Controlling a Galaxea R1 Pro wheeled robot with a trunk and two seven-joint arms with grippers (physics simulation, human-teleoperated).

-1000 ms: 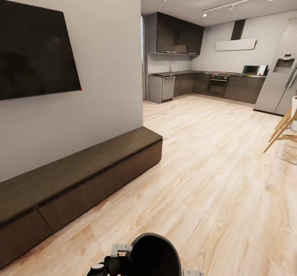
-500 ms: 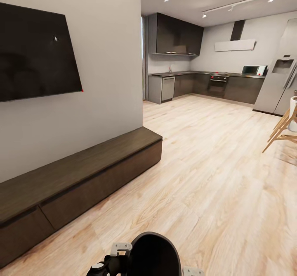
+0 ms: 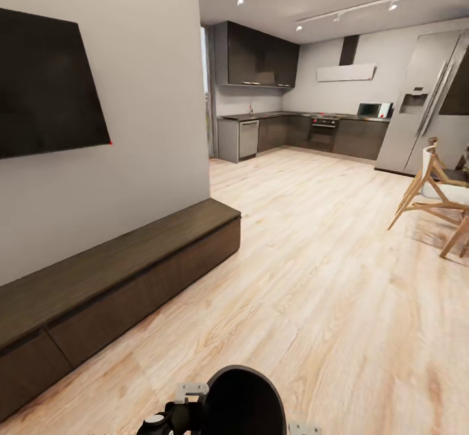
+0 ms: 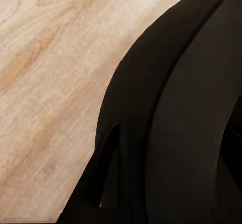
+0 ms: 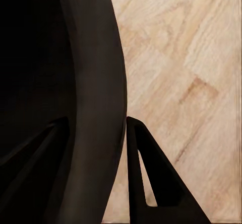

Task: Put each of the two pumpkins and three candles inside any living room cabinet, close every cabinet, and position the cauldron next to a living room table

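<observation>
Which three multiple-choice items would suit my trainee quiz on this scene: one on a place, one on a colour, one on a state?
1. Where does the cabinet stand?
A. Along the wall below the black screen
B. Beside the fridge
C. In the middle of the floor

2. What colour is the cauldron?
A. Orange
B. Black
C. White

3. How are the cabinet's drawer fronts?
A. Both pulled out
B. One pulled out
C. Both closed

Key: 1 A, its long top runs against the wall under the screen; 2 B, its rim and body are dark black in the head view; 3 C, both fronts sit flush with the unit.
</observation>
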